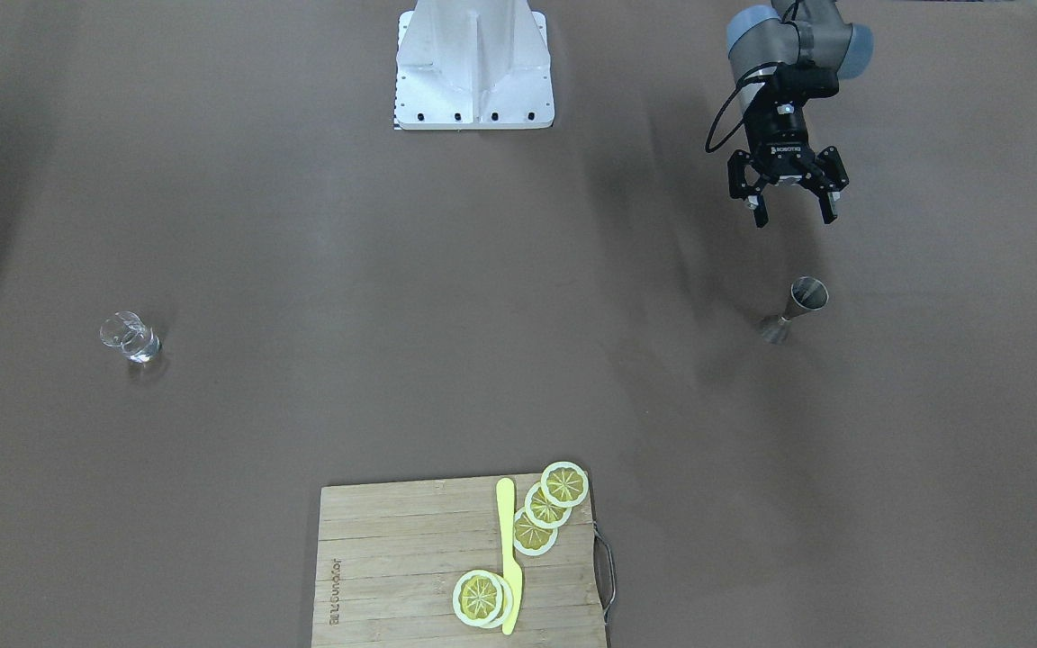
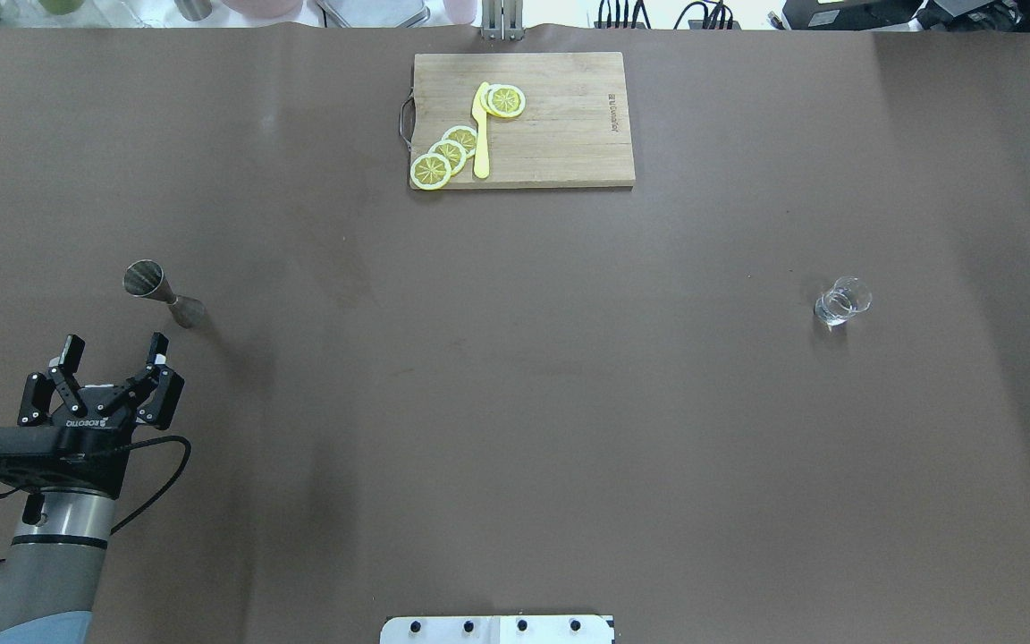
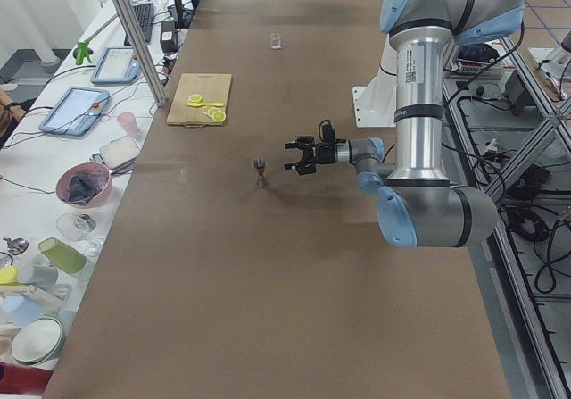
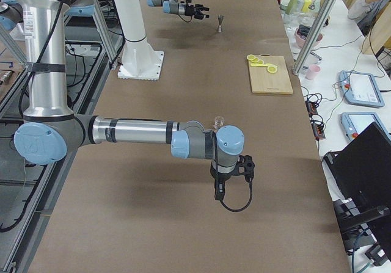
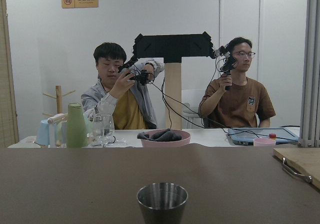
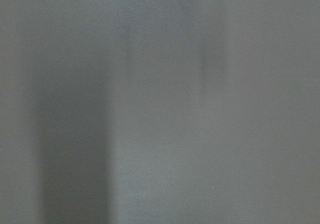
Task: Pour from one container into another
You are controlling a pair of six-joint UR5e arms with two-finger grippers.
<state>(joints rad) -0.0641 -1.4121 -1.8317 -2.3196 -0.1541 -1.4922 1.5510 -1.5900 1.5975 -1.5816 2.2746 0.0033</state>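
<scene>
Saw left gripper (image 2: 116, 345) wide open, holding nothing, near jigger (image 2: 162, 293) but not touching. Found jigger upright, glass (image 2: 841, 302) well apart on the robot's right. Couldn't tell right gripper (image 4: 231, 174) opening.

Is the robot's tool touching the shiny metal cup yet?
Apart. The overhead view shows the left tool open and short of the jigger, with bare table between its fingertips and the jigger's base.

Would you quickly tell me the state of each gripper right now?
Left gripper: open, empty, short of the jigger.
Right gripper: cannot tell.
</scene>
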